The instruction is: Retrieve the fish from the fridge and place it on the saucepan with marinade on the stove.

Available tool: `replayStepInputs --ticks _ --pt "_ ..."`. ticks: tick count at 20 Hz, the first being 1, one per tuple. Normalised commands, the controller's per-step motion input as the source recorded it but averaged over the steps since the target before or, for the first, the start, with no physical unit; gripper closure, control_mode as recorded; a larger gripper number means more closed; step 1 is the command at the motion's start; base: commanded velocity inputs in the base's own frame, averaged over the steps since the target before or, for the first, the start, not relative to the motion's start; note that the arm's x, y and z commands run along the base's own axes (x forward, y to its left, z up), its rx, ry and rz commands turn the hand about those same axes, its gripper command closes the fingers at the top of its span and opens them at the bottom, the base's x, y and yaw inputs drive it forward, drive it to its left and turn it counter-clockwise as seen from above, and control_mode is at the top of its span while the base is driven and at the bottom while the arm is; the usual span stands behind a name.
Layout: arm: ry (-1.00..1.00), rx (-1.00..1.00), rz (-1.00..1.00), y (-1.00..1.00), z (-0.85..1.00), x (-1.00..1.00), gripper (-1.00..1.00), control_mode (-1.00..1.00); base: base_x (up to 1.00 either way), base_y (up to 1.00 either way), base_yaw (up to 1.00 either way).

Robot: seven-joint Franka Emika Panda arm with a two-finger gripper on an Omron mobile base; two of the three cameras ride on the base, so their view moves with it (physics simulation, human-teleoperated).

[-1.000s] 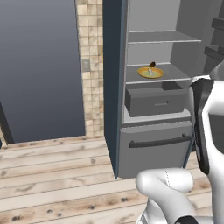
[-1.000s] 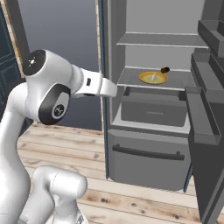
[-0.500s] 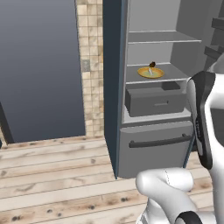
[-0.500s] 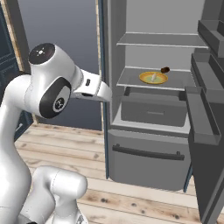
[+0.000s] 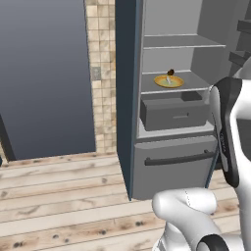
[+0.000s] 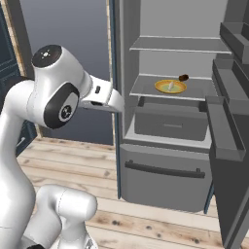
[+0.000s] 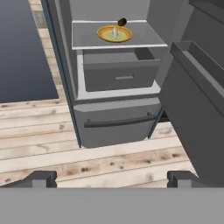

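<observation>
No readable writing is being shown on any surface. The fridge (image 5: 176,122) is being seen with its door (image 6: 233,146) swung open to the right; pale shelves, a grey drawer (image 7: 120,70) and a lower compartment with a dark horizontal handle (image 6: 163,169) are being exposed. On the middle shelf (image 6: 146,87), just above the drawer, a yellow plate (image 6: 170,86) is being seen with a small pale item at its centre, possibly the fish, too small to be confirmed; a small dark brown object (image 6: 183,77) is lying just beside the plate's far rim. The white arm (image 6: 53,97) is being held raised in front of the fridge, elbow bent high in the right base view, forearm stretched toward the fridge's left edge. The gripper (image 7: 111,178) is being pointed forward and down at the fridge front, well apart from the shelf; its fingertips (image 7: 41,178) are being kept spread wide at the bottom corners of the hand view, with nothing pinched between them. Wooden floor planks (image 5: 59,196) and a tiled wall strip (image 5: 100,73) are being shown left of the fridge.
</observation>
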Motion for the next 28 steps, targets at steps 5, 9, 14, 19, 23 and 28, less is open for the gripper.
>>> replayStepInputs --ticks 5,9,14,19,23,28 --pt "0.00 0.00 0.01 0.00 -0.16 0.03 -1.00 -1.00 0.00 0.00 0.00" --pt "0.00 0.00 0.00 0.00 -0.07 0.02 -1.00 1.00 0.11 0.00 0.01" --pt "0.00 0.00 0.00 0.00 0.00 0.00 -1.00 1.00 0.25 -0.24 0.00" --pt "0.00 0.00 0.00 0.00 0.00 0.00 -1.00 1.00 0.41 -0.43 0.00" --pt "0.00 0.00 0.00 0.00 0.00 0.00 -1.00 1.00 0.51 -0.46 0.00" --pt "0.00 0.00 0.00 0.00 0.00 0.00 -1.00 1.00 0.64 -0.21 0.00"
